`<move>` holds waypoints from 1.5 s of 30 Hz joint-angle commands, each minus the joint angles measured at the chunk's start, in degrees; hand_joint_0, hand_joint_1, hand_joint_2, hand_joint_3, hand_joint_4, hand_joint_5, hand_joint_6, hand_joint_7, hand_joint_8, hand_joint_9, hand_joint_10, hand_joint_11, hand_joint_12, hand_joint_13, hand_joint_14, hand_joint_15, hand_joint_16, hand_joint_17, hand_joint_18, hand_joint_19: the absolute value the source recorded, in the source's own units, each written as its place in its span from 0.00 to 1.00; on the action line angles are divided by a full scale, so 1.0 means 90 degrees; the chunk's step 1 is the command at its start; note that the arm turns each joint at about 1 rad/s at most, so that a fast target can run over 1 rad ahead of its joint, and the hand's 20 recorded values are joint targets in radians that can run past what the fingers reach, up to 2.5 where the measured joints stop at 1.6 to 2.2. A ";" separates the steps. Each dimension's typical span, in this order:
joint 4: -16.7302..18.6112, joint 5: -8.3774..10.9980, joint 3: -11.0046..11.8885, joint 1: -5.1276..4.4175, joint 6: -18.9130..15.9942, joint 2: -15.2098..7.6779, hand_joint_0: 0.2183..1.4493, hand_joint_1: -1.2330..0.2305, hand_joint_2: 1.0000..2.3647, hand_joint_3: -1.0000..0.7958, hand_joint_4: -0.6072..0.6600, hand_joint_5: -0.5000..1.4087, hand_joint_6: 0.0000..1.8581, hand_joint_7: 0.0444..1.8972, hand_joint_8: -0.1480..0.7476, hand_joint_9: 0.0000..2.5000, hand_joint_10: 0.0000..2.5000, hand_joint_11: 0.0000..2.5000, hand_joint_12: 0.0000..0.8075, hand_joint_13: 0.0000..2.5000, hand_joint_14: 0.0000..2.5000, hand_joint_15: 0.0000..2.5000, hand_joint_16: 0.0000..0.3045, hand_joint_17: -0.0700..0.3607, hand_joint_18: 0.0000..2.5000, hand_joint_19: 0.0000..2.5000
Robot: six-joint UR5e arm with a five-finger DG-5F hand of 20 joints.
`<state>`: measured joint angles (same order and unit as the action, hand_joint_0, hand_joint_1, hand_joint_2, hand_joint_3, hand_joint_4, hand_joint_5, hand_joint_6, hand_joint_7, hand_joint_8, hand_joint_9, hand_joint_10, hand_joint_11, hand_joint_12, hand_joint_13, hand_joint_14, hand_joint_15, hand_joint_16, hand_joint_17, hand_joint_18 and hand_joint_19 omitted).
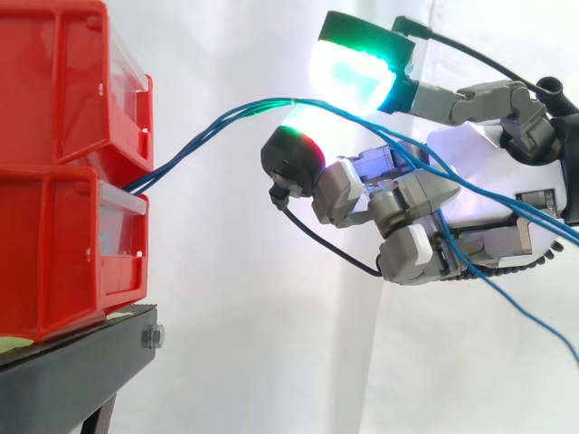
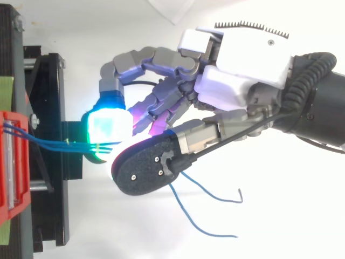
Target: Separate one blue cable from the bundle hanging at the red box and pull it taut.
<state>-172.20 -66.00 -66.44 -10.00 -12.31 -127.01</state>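
Blue cables (image 1: pixel 217 120) — several strands together — run from between the red bins (image 1: pixel 54 244) up to the hand (image 1: pixel 479 172), loose ends trailing beyond. Separation looks unfinished; the next move calls for shedding all but one strand. Hand level, fingertips (image 1: pixel 357 68) facing the bins — bundle pinched between two pads.

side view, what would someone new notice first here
The hand at right stands out first, curled, with one pad glowing bright green and white near the top. Next come the blue cables, which rise from between the stacked red bins at left, pass between the pads and trail down across the hand.
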 commanded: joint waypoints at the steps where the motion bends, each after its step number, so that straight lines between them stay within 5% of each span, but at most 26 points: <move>1: -0.0007 0.0000 0.0009 -0.0002 0.0000 0.0001 0.35 0.30 0.01 0.35 0.49 0.16 0.45 0.71 0.51 0.37 0.01 0.50 0.41 0.46 0.18 0.73 0.13 0.38 0.42 0.39; 7: -0.0007 0.0000 -0.0001 0.0008 0.0000 0.0001 0.38 0.27 0.01 0.32 0.49 0.16 0.45 0.67 0.51 0.37 0.01 0.51 0.41 0.45 0.19 0.72 0.14 0.38 0.42 0.39; 14: -0.0017 0.0000 -0.0001 -0.0002 -0.0059 0.0001 0.38 0.28 0.00 0.28 0.50 0.16 0.45 0.67 0.49 0.41 0.00 0.67 0.41 0.46 0.19 0.71 0.13 0.37 0.42 0.38; 16: -0.0017 0.0000 -0.0001 -0.0002 -0.0088 0.0001 0.38 0.28 0.00 0.28 0.50 0.16 0.45 0.66 0.49 0.41 0.05 0.71 0.41 0.46 0.20 0.71 0.13 0.37 0.43 0.38; 17: -0.0017 0.0000 -0.0001 -0.0002 -0.0088 0.0001 0.38 0.29 0.00 0.28 0.50 0.16 0.45 0.66 0.49 0.40 0.16 0.69 0.40 0.46 0.21 0.71 0.13 0.37 0.43 0.38; 22: -0.0017 0.0000 -0.0001 0.0008 -0.0176 0.0001 0.39 0.29 0.00 0.28 0.49 0.16 0.45 0.64 0.49 0.39 0.28 0.69 0.40 0.45 0.28 0.70 0.13 0.37 0.43 0.38; 32: -0.0007 0.0000 -0.0001 -0.0002 -0.0186 0.0001 0.38 0.29 0.00 0.28 0.49 0.16 0.44 0.64 0.48 0.31 0.91 0.65 0.40 0.41 0.51 0.68 0.12 0.36 0.45 0.42; 36: 0.0003 0.0000 -0.0001 -0.0002 -0.0186 0.0001 0.38 0.30 0.00 0.28 0.49 0.16 0.44 0.64 0.48 0.29 1.00 0.68 0.40 0.39 0.60 0.68 0.12 0.36 0.46 0.45; 42: 0.0003 -0.0010 -0.0001 -0.0002 -0.0166 0.0001 0.36 0.32 0.00 0.28 0.50 0.16 0.44 0.64 0.48 0.28 1.00 0.70 0.41 0.37 0.71 0.68 0.12 0.35 0.48 0.49; 45: 0.0003 -0.0020 -0.0001 -0.0002 -0.0088 0.0001 0.42 0.25 0.00 0.28 0.47 0.16 0.44 0.65 0.48 0.26 1.00 0.70 0.42 0.36 0.73 0.68 0.12 0.36 0.48 0.49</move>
<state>-172.18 -66.10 -66.44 -10.02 -13.63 -127.00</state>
